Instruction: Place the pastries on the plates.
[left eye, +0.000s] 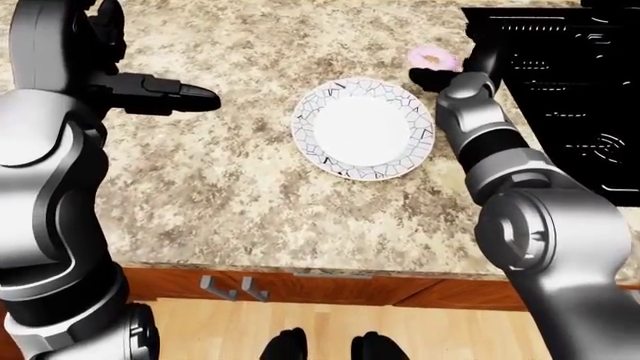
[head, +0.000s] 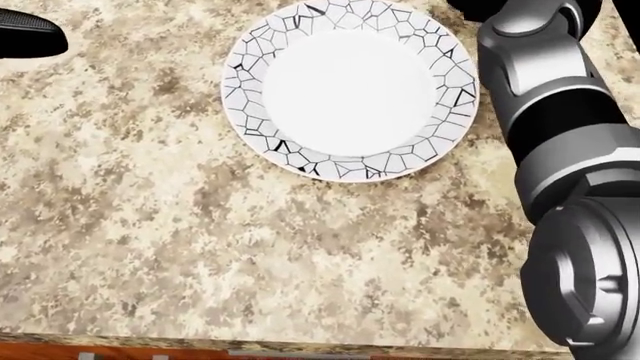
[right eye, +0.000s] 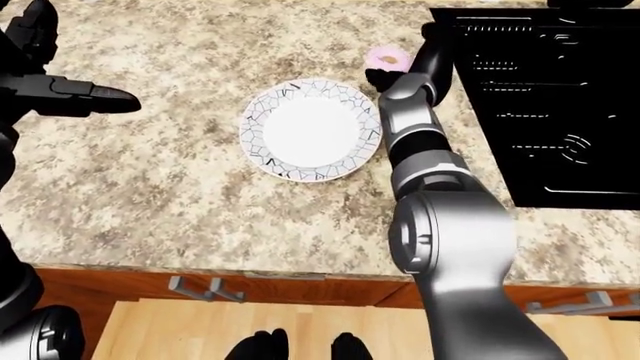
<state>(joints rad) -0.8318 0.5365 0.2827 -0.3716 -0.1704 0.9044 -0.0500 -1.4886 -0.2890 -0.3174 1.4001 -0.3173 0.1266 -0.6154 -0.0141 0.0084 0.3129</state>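
A white plate (left eye: 363, 129) with a black crackle rim lies empty on the granite counter (left eye: 230, 172). A pink-frosted doughnut (right eye: 388, 56) rests on the counter just past the plate's upper right rim, beside the stove. My right hand (right eye: 384, 73) reaches past the plate's right side to the doughnut. One black finger (left eye: 428, 76) lies against the doughnut's near side, and no finger shows round its far side. My left hand (left eye: 196, 98) hovers over the counter left of the plate, fingers stretched out flat and holding nothing. The head view shows the plate (head: 348, 88) but not the doughnut.
A black stove top (right eye: 540, 97) fills the upper right, right next to the doughnut. The counter's near edge (left eye: 300, 268) runs above wooden drawers with metal handles (left eye: 230, 287). My feet stand on the wooden floor (left eye: 200, 330) below.
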